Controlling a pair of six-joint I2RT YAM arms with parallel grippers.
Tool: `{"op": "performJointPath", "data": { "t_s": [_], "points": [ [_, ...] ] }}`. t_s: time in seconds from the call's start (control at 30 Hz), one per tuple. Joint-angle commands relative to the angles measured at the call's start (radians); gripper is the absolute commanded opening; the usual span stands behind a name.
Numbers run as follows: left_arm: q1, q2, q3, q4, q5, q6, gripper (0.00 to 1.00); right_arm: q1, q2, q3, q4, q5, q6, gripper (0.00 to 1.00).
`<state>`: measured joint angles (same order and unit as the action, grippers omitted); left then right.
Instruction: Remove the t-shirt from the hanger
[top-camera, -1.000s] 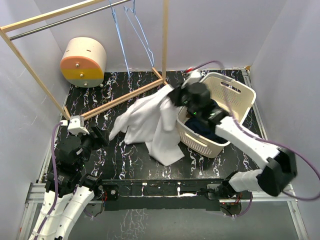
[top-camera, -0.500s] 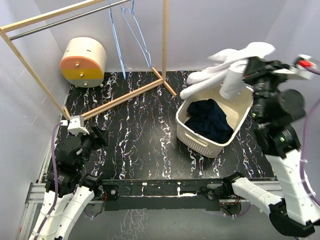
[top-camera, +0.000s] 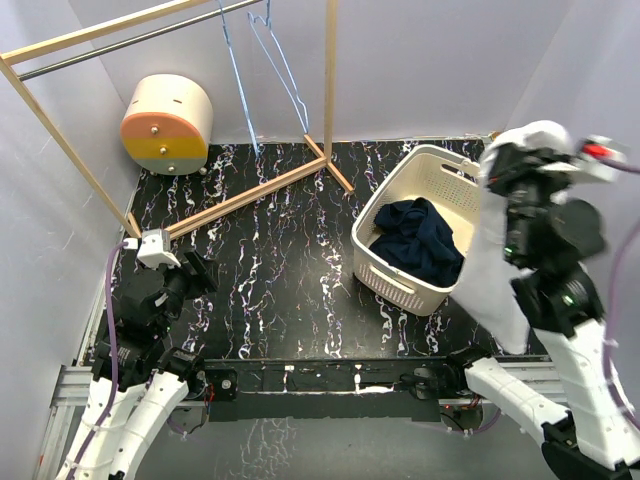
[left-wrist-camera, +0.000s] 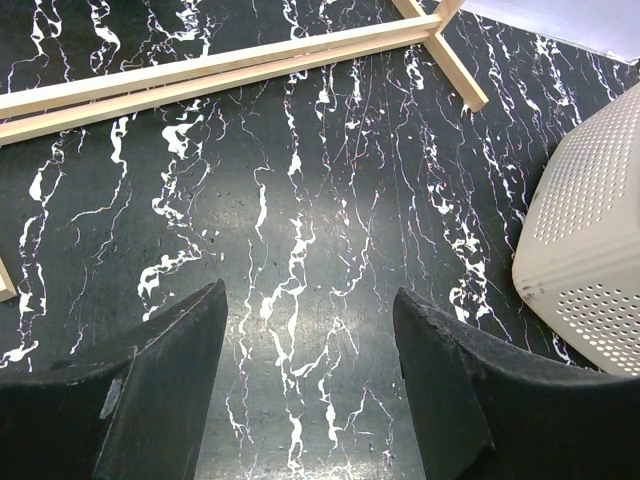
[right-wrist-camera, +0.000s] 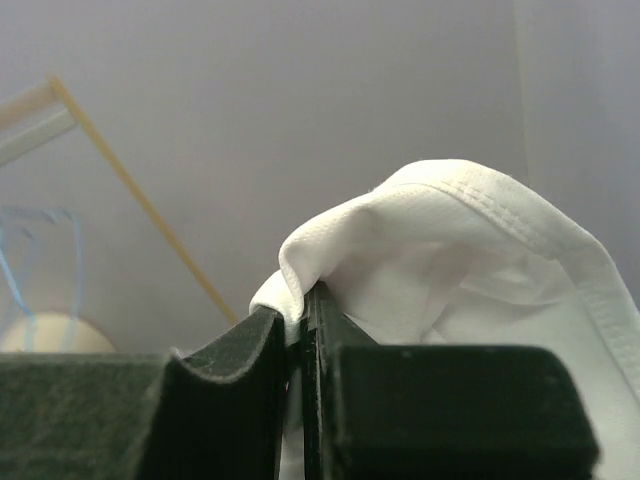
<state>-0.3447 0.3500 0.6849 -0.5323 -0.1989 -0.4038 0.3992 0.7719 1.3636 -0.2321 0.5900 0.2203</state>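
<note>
Moved since a moment ago: the white t-shirt (top-camera: 497, 270) has dropped from a flung-out spread above the basket (top-camera: 396, 281) to a long straight hang off the raised right arm.
T-shirt now: in the air on the right, trailing down just past the basket's right side, with none of it on the table (top-camera: 280, 270).
Right gripper (right-wrist-camera: 301, 335): jaws pinched tight on a fold of the shirt's hem, as the wrist view shows.
Left gripper (left-wrist-camera: 308, 305): jaws standing wide with nothing between them, parked low over the table at the near left.
Hanger (top-camera: 285, 75): blue wire, bare on the rail (top-camera: 130, 40) at the back, well apart from the shirt.
Basket contents: one dark garment (top-camera: 420, 240), and no white cloth inside.
Step in hand: the shirt looks free of the hanger, so this is the carry-away.
Next move calls for: swinging the grip left until it sits over the basket's mouth, lowering so the tail gathers inside rather than over the rim, then opening the jaws.
</note>
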Motion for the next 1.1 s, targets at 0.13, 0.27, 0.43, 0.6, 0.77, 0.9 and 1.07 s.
{"op": "performJointPath", "data": {
  "t_s": [0.13, 0.27, 0.43, 0.6, 0.77, 0.9, 1.07],
  "points": [
    [-0.001, -0.004, -0.008, -0.004, -0.007, 0.002, 0.66, 0.001, 0.181, -0.068, -0.077, -0.099, 0.046, 0.08],
    [-0.001, 0.002, -0.007, -0.004, -0.007, 0.003, 0.66, 0.001, 0.275, 0.075, -0.054, -0.113, 0.018, 0.08],
    [-0.002, -0.001, -0.008, -0.005, -0.013, 0.003, 0.66, 0.001, 0.384, 0.315, -0.048, -0.156, -0.006, 0.08],
    [-0.001, 0.001, -0.008, -0.004, -0.01, 0.005, 0.66, 0.001, 0.461, 0.534, -0.059, -0.191, -0.03, 0.08],
    [-0.001, -0.003, -0.008, -0.004, -0.012, 0.005, 0.66, 0.001, 0.457, 0.487, -0.072, -0.177, -0.035, 0.08],
    [-0.001, -0.009, -0.01, -0.004, -0.012, 0.004, 0.66, 0.001, 0.372, 0.233, -0.055, -0.13, -0.002, 0.08],
    [-0.001, -0.006, -0.009, 0.001, -0.008, 0.008, 0.66, 0.001, 0.284, -0.106, -0.042, -0.089, 0.069, 0.08]
  ]
}}
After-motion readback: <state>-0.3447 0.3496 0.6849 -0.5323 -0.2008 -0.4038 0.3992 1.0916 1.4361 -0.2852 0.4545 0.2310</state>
